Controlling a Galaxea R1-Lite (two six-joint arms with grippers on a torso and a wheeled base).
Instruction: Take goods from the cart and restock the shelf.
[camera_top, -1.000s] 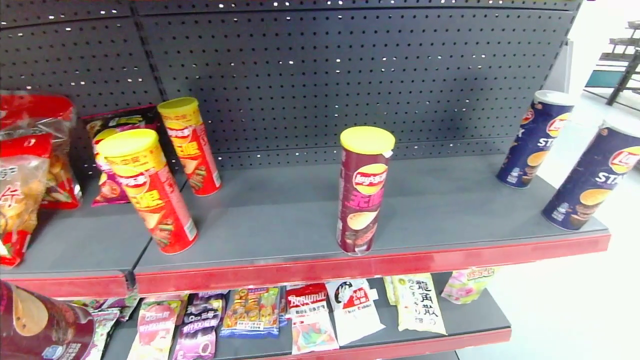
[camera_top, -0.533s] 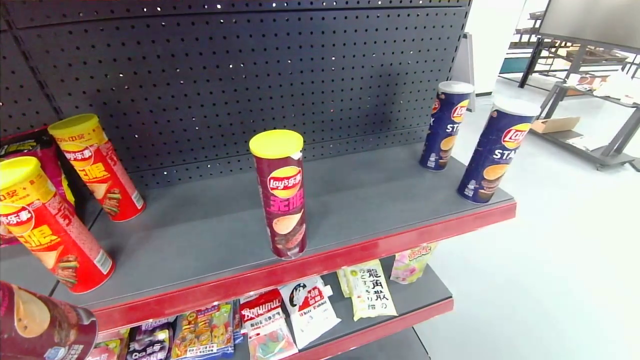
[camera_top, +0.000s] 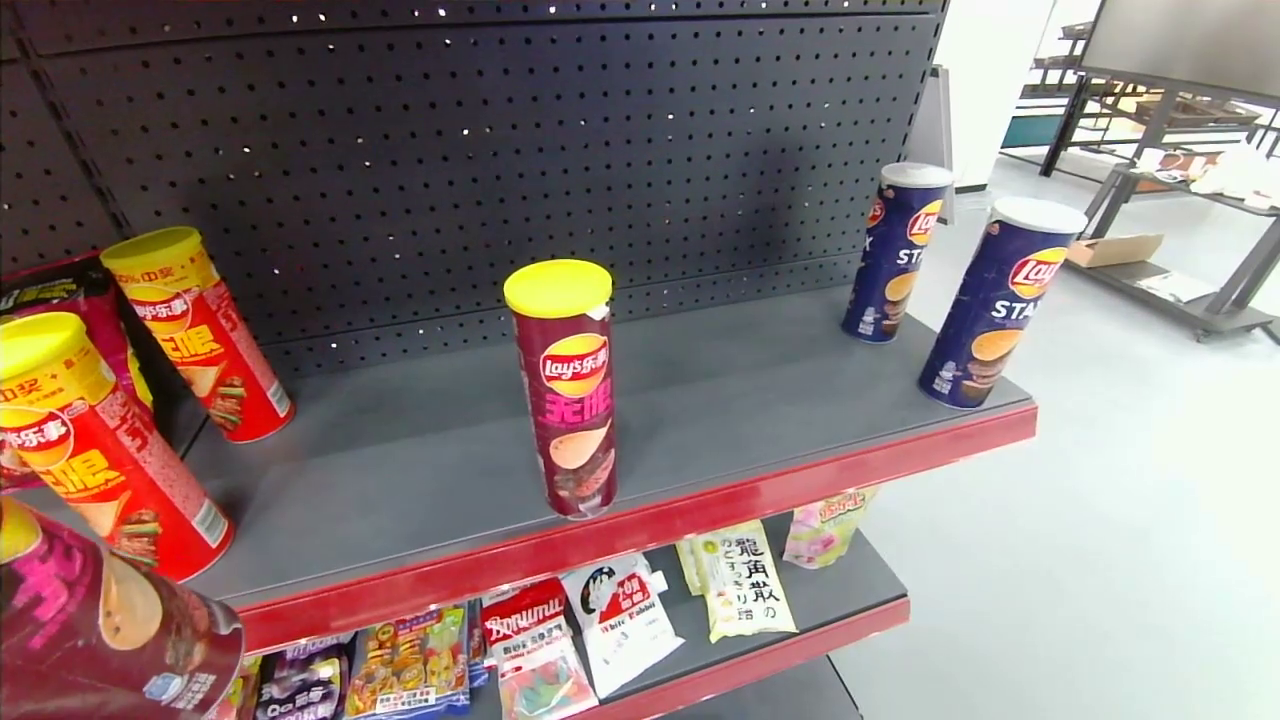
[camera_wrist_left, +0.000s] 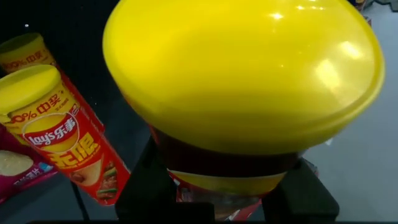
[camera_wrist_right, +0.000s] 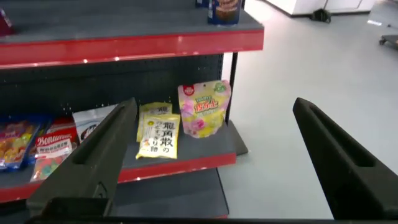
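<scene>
grey shelf (camera_top: 420, 470) with a red lip. at its left front the left hand (camera_wrist_left: 224, 193) is clamped on a yellow-lidded maroon can (camera_top: 100, 620), risen farther into the head view's corner than half a second ago. a red can (camera_top: 90, 445) stands just beside it, a rear red can (camera_top: 195, 335) behind; a second maroon can (camera_top: 565, 390) mid-lip, two blue cans (camera_top: 990, 300) at the right end. right hand (camera_wrist_right: 211, 155): fingers (camera_wrist_right: 93, 162) wide apart, facing lower-shelf snack bags (camera_wrist_right: 204, 106).

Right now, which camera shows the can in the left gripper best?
The head view: the can shows its dark red printed side. The left wrist view gives mostly its yellow lid, close up.
</scene>
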